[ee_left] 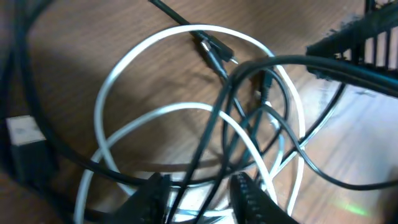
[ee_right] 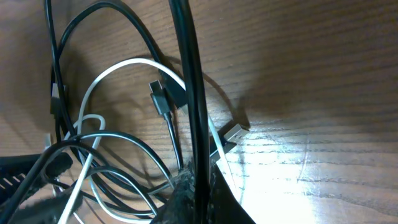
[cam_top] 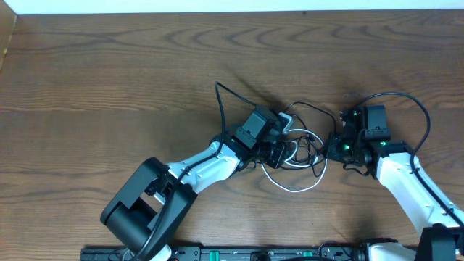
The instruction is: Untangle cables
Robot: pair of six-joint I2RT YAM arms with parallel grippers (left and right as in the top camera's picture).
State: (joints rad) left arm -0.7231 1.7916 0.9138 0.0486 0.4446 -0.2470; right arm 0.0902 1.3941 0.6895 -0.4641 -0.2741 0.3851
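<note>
Though left tool (ee_left: pixel 199 190) apart astride black cable (ee_right: pixel 127 61), right tool (ee_right: pixel 198 186) clamped on black cable (ee_right: pixel 189 93), loops crossed btwn.

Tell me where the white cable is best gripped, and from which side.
Grip the white cable on its outer loop, the arc nearest the robot's base, coming straight down from above with the fingers across the cord. That arc lies flat on the bare table, apart from the black cable. Further in, the two cross and pile up.
</note>
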